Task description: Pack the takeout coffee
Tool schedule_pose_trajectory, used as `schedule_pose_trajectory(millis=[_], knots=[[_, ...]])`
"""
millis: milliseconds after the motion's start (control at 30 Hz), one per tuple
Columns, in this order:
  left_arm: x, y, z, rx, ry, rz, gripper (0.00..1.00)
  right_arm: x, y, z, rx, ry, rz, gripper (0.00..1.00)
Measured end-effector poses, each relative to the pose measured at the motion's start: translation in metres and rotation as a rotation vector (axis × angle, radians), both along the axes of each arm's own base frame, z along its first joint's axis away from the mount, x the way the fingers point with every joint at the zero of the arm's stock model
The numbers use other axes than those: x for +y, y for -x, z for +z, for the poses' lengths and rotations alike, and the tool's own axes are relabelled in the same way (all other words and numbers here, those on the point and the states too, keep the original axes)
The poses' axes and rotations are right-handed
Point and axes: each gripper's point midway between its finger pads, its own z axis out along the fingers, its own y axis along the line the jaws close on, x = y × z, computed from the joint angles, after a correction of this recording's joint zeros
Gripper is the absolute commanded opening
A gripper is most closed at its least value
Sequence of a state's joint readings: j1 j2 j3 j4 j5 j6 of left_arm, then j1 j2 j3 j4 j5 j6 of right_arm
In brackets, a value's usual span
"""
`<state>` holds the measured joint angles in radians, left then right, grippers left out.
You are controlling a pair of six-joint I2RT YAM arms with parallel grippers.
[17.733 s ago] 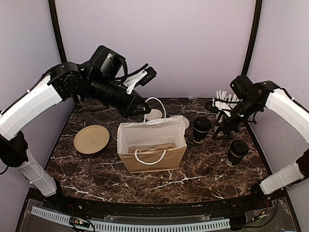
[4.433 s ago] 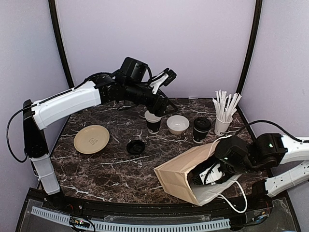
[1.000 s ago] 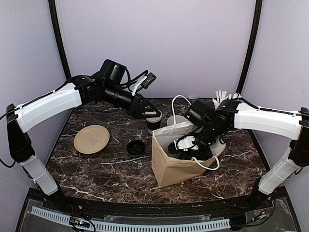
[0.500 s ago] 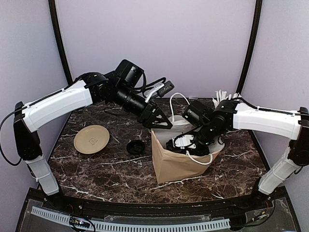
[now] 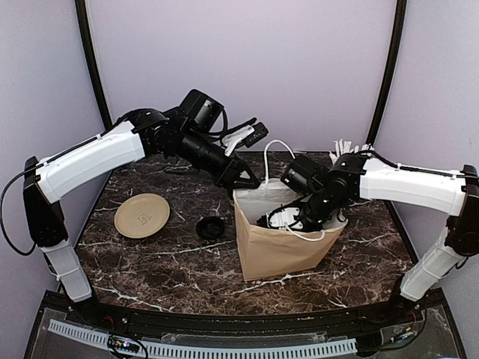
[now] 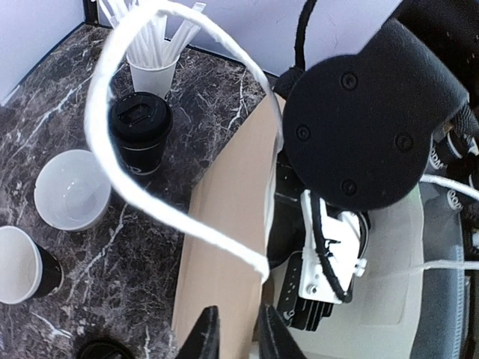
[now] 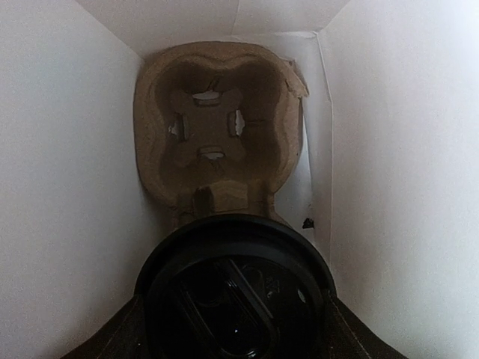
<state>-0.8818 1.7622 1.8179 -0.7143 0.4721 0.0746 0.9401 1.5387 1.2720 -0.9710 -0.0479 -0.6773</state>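
1. The left gripper [image 6: 236, 323] is closing on the top rim of the brown paper bag [image 5: 281, 250] at its left corner. The fingers are still slightly apart, with the paper wall between them.
2. The bag stands upright on the marble table [image 5: 165, 262] with its mouth open, and its white rope handle [image 6: 95, 112] loops up beside the left wrist.
3. The right gripper [image 7: 233, 329] is down inside the bag, closed on a lidded coffee cup [image 7: 236, 284] – a dark finger shows at each side of the black dome lid.
4. That cup is upright and low in the bag, at the near seat of a pulp cup carrier [image 7: 217, 127] lying on the bag floor.
5. Behind the bag on the table are a second lidded cup [image 6: 141, 134], near the cup of straws [image 6: 153, 71], then a white bowl [image 6: 71, 191], and an open lidless cup [image 6: 22, 262].
6. A loose black lid [image 5: 210, 226] lies left of the bag – between it and a tan plate [image 5: 141, 215]
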Motion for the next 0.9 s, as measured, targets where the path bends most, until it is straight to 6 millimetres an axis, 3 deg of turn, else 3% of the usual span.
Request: schedule_pose_trajectory(millis=[133, 333, 567, 800, 833, 900], knots=[[-0.005, -0.003, 0.008, -0.020, 0.016, -0.011, 0.06, 0.002, 0.000, 0.009, 0.011, 0.012, 0.012, 0.78], [-0.007, -0.004, 0.002, -0.012, 0.007, -0.022, 0.00, 0.006, 0.005, 0.037, 0.034, -0.016, 0.039, 0.87], [-0.008, -0.003, 0.003, -0.010, 0.008, -0.027, 0.00, 0.006, 0.013, 0.057, 0.066, -0.031, 0.053, 0.89], [-0.008, -0.003, 0.006, -0.017, 0.010, -0.030, 0.00, 0.016, 0.007, 0.108, 0.001, -0.119, 0.070, 0.90], [-0.008, -0.003, 0.006, -0.018, 0.010, -0.031, 0.02, 0.017, 0.006, 0.113, -0.007, -0.128, 0.072, 0.90], [-0.008, -0.003, 0.005, -0.018, 0.009, -0.032, 0.21, 0.018, 0.005, 0.122, -0.024, -0.145, 0.074, 0.90]])
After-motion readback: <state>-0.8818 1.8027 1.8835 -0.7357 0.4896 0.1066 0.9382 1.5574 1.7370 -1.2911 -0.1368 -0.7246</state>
